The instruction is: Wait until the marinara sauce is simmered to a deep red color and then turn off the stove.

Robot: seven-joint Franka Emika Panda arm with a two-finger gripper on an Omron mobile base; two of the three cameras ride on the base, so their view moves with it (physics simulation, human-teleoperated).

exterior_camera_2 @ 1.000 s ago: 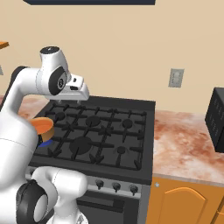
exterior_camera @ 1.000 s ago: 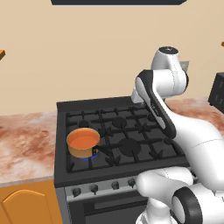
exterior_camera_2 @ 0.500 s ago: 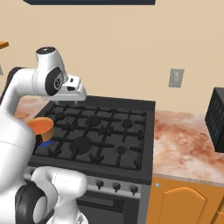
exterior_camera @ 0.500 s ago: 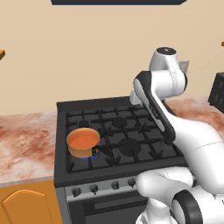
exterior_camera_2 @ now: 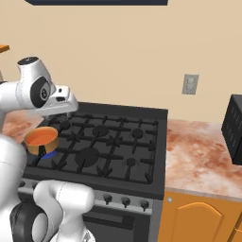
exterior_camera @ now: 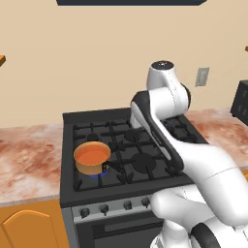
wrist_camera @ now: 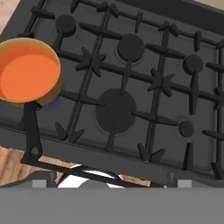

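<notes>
Sauce (exterior_camera: 92,154), flat and orange, fills a small pan (exterior_camera: 90,164) on the front left burner of the stove (exterior_camera: 123,145) in the left base view, with blue flame beneath and the white arm (exterior_camera: 164,111) raised over the middle grates. From the right base view, the pan sits below the arm's head, the knobs (exterior_camera_2: 125,201) along the silver front. Looking down from the hand, the pan lies upper left, its dark handle (wrist_camera: 31,131) pointing toward the stove's front edge; the gripper's fingers stand spread wide, holding nothing.

A: Where do the base views stand?
B: Behind the arm, left and right, looking forward and down; both share the stove (exterior_camera: 131,145) (exterior_camera_2: 101,146).
A: The hand view?
B: Closer, looking steeply down onto the grates (wrist_camera: 127,74).
</notes>
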